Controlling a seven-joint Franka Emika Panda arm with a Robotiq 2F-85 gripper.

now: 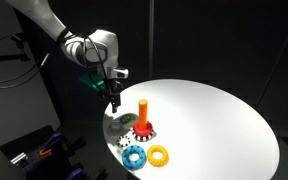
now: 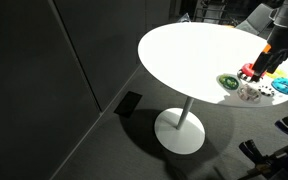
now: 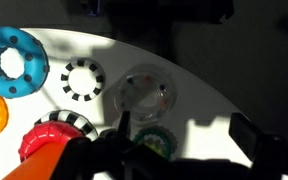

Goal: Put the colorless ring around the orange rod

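The colorless ring (image 3: 144, 95) is a faint, see-through disc lying flat on the white table (image 3: 199, 100). In the wrist view it lies just beyond my left finger. The orange rod (image 1: 144, 110) stands upright on its red base (image 1: 144, 128). It also shows in the wrist view (image 3: 49, 165) at the bottom left, and in an exterior view (image 2: 263, 63). My gripper (image 3: 187, 135) is open and empty. It hangs above the table's edge to the left of the rod (image 1: 113, 100).
A green ring (image 3: 152, 140) lies beside my left finger. A black-and-white toothed ring (image 3: 82, 80), a blue toothed ring (image 3: 14, 62) and a yellow ring (image 1: 158, 154) lie close by. The round table's edge and the dark floor are close behind the gripper.
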